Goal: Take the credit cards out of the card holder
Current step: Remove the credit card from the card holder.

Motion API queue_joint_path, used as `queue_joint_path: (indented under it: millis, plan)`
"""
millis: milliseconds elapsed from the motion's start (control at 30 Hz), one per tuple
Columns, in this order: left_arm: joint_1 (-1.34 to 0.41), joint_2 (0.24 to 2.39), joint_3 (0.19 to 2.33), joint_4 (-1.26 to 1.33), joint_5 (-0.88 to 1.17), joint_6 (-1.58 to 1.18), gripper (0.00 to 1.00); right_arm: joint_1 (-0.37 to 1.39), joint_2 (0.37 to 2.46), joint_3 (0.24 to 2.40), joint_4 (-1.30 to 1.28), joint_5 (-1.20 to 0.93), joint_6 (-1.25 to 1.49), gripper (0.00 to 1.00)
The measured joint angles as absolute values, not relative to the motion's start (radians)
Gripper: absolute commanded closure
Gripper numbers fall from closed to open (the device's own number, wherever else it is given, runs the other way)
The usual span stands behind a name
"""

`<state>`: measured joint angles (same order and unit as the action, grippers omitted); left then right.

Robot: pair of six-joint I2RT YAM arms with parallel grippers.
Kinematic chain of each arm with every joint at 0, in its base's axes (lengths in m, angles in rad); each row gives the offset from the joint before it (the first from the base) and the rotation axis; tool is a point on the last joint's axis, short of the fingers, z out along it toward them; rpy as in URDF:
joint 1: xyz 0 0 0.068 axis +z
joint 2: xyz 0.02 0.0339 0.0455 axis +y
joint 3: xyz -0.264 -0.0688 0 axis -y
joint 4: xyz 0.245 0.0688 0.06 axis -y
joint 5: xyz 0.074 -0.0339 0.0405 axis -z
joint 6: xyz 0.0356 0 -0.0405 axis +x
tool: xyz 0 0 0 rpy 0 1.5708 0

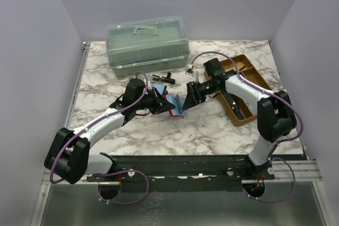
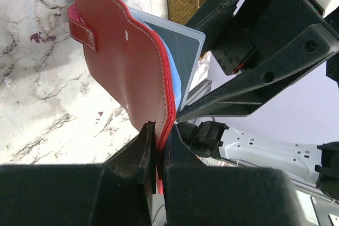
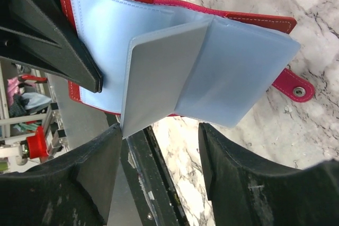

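Barely begun: the left gripper (image 2: 158, 130) is clenched on the lower edge of the red card holder (image 2: 127, 62), holding it open near mid-table. In the right wrist view a blue-grey sleeve page (image 3: 159, 78) juts toward the lower left, between the spread jaws of the right gripper (image 3: 159, 136) — not yet pinched, and no card visibly out.

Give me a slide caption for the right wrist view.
Open right claw faces a blue-grey sleeve page fanned from the red card holder pinched by the left claw.
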<state>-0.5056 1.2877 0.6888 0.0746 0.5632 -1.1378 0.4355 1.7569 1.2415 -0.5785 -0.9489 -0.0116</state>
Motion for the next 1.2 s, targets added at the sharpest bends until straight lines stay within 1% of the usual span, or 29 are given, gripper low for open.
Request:
queue_joint_path:
  millis: [267, 467, 767, 867, 900, 1200]
  plan:
    - [-0.498, 1.280, 0.689, 0.072, 0.575, -1.131, 1.00, 0.423, 1.760, 1.242, -0.579, -0.984, 0.000, 0.49]
    - [-0.498, 1.280, 0.689, 0.072, 0.584, -1.120, 1.00, 0.416, 1.775, 1.242, -0.579, -1.014, 0.001, 0.58]
    - [-0.500, 1.277, 0.689, 0.083, 0.648, -1.116, 1.00, 0.403, 1.789, 1.241, -0.568, -1.068, 0.031, 0.60]
    - [-0.500, 1.276, 0.689, 0.089, 0.657, -1.117, 1.00, 0.401, 1.789, 1.240, -0.564, -1.085, 0.038, 0.69]
    - [-0.500, 1.276, 0.689, 0.089, 0.662, -1.117, 1.00, 0.400, 1.789, 1.240, -0.562, -1.088, 0.042, 0.70]
    - [-0.496, 1.261, 0.673, 0.096, 0.665, -1.116, 1.00, 0.388, 1.788, 1.220, -0.546, -1.089, 0.062, 0.71]
